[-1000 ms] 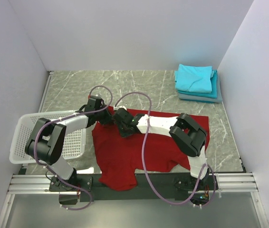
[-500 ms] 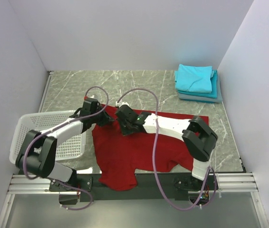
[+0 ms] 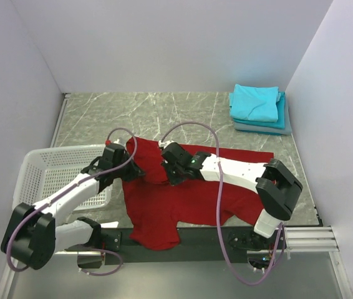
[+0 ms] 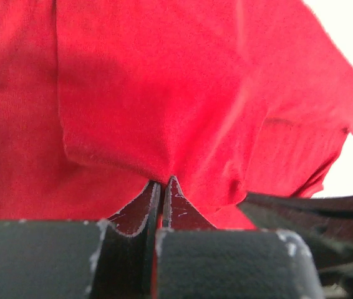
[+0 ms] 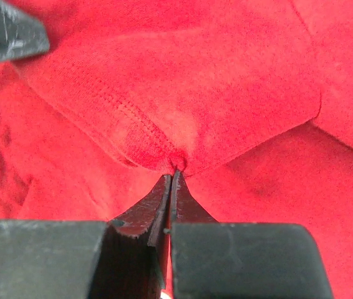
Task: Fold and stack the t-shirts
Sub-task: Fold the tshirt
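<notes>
Along the near edge of the table, above the metal rail (image 3: pixel 39 240) that carries both arm bases, the deep red t-shirt (image 3: pixel 183 199) lies spread on the grey veined stone-look table (image 3: pixel 164 115), one rounded lobe of it drooping over the dark front edge; its cloth is soft, matte and finely knitted, creased in broad shallow folds; toward its far left part the left gripper (image 3: pixel 131 170) and the right gripper (image 3: pixel 168 173) stand close together, each pinched tight on a tuck of the red cloth, with a raised hump of fabric between them; in the left wrist view the left gripper (image 4: pixel 162 187) has its dark, scuffed fingers pressed flat against each other with a thin layer of the shirt caught at the tips, and a plain hemmed edge hangs just beyond; in the right wrist view the right gripper (image 5: pixel 172 177) is likewise closed on a puckered point of cloth, just beside a ribbed band with a double row of stitching; to the left, beside the shirt, sits a white plastic basket (image 3: pixel 45 168) of open lattice walls and floor, the left arm crossing above it; at the far right corner, well apart from the red shirt, a neat stack rests flat: two folded turquoise t-shirts (image 3: pixel 256 103) on a grey-blue one (image 3: pixel 264 129), all squared rectangles.
</notes>
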You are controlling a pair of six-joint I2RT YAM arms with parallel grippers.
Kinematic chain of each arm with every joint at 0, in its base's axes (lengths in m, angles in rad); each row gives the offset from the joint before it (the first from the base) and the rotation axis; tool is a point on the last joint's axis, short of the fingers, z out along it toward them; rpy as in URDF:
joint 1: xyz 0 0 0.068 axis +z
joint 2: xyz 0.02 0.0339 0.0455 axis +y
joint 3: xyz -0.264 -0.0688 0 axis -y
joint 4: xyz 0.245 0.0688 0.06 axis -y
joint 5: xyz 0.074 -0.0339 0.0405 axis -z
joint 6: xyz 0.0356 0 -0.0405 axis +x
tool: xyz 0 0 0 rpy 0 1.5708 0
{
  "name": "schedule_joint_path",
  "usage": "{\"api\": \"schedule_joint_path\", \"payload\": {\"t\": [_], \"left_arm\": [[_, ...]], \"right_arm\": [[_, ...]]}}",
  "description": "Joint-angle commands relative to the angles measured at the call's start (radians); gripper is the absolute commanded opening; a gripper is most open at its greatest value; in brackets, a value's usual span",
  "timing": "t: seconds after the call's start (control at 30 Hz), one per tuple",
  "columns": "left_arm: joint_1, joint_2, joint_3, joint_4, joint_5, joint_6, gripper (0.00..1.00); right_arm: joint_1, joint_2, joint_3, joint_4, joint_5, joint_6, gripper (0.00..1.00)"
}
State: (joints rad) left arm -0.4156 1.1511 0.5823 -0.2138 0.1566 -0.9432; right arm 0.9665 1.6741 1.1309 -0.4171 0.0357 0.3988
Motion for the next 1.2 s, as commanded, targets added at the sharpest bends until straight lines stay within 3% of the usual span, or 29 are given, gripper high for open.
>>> {"api": "schedule_joint_path", "payload": {"t": [0.0,0.1,0.13,0.17,0.2,0.23,0.27,0.3,0.4,0.57,0.83,1.07,1.17], "left_arm": [[-0.028,-0.056,-0.041,-0.07,-0.011,-0.019,0.01],[-0.054,-0.105,-0.088,-0.074,0.014,-0.038,0.01],[-0.063,-0.116,-0.094,-0.084,0.009,-0.052,0.1],[-0.066,-0.143,-0.104,-0.096,0.0,-0.057,0.23],[-0.069,-0.161,-0.108,-0.123,-0.014,-0.071,0.37],[-0.074,-0.18,-0.11,-0.133,-0.023,-0.072,0.78],[-0.074,-0.221,-0.105,-0.148,-0.046,-0.08,0.91],[-0.074,-0.24,-0.098,-0.169,-0.063,-0.08,0.99],[-0.074,-0.29,-0.052,-0.206,-0.132,-0.068,1.0],[-0.075,-0.207,0.04,-0.061,-0.091,-0.017,0.99],[-0.074,0.093,0.192,0.148,0.0,0.053,0.99],[-0.048,0.424,0.356,0.237,0.038,0.112,0.99],[-0.02,0.527,0.376,0.292,0.057,0.107,0.99]], "right_arm": [[0.009,-0.053,-0.036,0.003,-0.054,-0.015,0.02],[0.009,-0.073,-0.089,0.02,-0.074,0.006,0.09],[0.011,-0.086,-0.1,0.024,-0.079,0.011,0.13],[0.009,-0.093,-0.111,0.031,-0.088,0.014,0.22],[0.012,-0.105,-0.129,0.032,-0.092,0.027,0.43],[0.012,-0.129,-0.137,0.035,-0.092,0.034,0.51],[0.012,-0.142,-0.149,0.029,-0.086,0.05,0.66],[0.012,-0.158,-0.152,0.02,-0.076,0.06,0.73],[0.006,-0.237,-0.158,-0.02,0.03,0.093,0.84],[-0.11,-0.381,-0.189,-0.075,0.132,0.159,0.87],[-0.588,-0.556,-0.325,-0.121,0.115,0.198,0.88],[-0.932,-0.507,-0.381,-0.14,0.108,0.167,0.88],[-1.023,-0.465,-0.378,-0.109,0.096,0.132,0.87]]}}
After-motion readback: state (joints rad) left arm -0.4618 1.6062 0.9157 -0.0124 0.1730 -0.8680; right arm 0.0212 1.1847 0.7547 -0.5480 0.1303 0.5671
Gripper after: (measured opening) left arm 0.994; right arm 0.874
